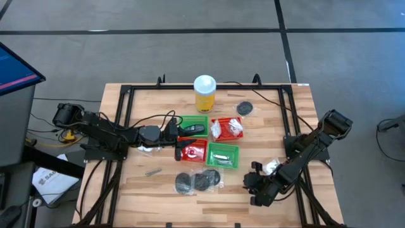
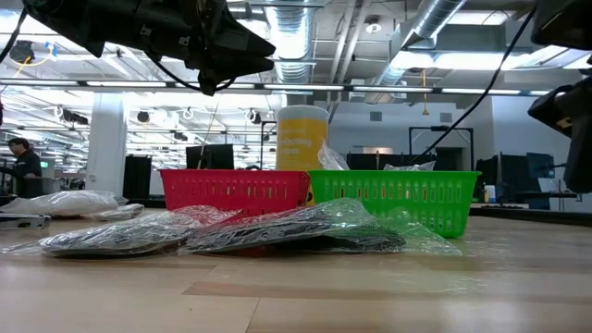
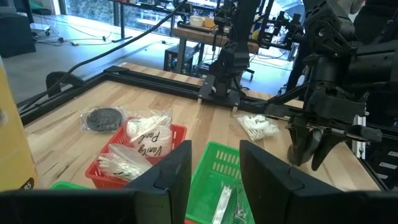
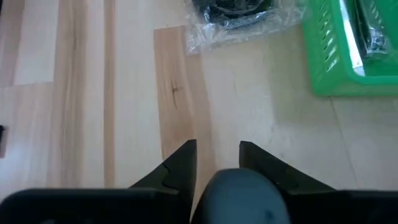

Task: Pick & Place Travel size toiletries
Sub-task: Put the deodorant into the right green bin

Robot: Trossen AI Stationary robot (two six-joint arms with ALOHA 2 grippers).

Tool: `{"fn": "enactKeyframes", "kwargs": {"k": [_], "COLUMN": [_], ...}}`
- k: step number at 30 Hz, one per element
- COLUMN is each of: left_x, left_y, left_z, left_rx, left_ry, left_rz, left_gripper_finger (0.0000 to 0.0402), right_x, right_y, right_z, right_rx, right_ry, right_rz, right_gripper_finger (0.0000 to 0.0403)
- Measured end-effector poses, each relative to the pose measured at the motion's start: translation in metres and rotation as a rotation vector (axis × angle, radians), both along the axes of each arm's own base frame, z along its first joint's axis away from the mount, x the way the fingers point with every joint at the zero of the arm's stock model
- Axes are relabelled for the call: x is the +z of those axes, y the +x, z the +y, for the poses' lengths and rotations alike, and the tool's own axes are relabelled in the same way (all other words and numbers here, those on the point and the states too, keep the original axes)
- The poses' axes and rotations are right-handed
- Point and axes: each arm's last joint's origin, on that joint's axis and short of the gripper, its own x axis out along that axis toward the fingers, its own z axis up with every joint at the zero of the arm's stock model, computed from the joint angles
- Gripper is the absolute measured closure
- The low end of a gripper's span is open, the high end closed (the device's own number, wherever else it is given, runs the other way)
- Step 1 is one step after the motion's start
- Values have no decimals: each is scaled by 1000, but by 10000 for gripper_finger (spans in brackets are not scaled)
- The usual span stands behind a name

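– Right pincer (image 4: pixel 214 152) first: where is it, and does it have anything?

– It hangs low over bare wood near the table's (image 1: pixel 158 190) right edge, towards the side opposite the yellow bottle (image 1: pixel 204 92). My two fingers there stand a little apart and I see a rounded grey-blue thing between them; it is gripped.

– What lies nearest to it?

– The black disc packets (image 1: pixel 197 182), three dark rounds in crinkly clear wrap, lie flat just ahead of those fingers, close to the edge opposite the bottle. A white packet (image 1: pixel 272 166) lies by my right arm, closer to the right edge.

– And the other toiletries?

– White packets (image 1: pixel 226 128) fill the red basket (image 1: pixel 212 120) near the table's middle. Slim silvery pieces (image 1: pixel 222 156) lie in the green basket (image 1: pixel 207 166) beside the disc packets. A single black disc (image 1: pixel 245 107) rests on the wood just beside the bottle, and one small slim piece (image 1: pixel 152 171) lies alone towards the left edge.

– Your left pincer (image 3: pixel 216 149)?

– It hovers over the cluster of four baskets at the middle, about half open and holding nothing; through the gap I see the green basket's rim.

– Anything you cannot make out?

– What sits in the second red basket (image 1: pixel 193 151); I cannot tell.
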Motion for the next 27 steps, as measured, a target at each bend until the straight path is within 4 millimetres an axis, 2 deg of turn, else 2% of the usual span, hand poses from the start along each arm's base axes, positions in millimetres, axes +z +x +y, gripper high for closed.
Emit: {"fn": "enactKeyframes", "kwargs": {"k": [5,18,27], "left_x": [0,0,0], "left_y": [0,0,0], "left_z": [0,0,0], "left_rx": [1,4,3], "left_ry": [0,0,0], "left_rz": [0,0,0], "left_gripper_finger": [275,275,275], "right_x": [1,19,36], "right_y": [1,11,26], "right_z": [1,5,-6], "right_rx": [1,53,68], "right_ry": [6,-34,-92], "right_rz": [-6,-10,-9], "right_gripper_finger": [307,318,327]}}
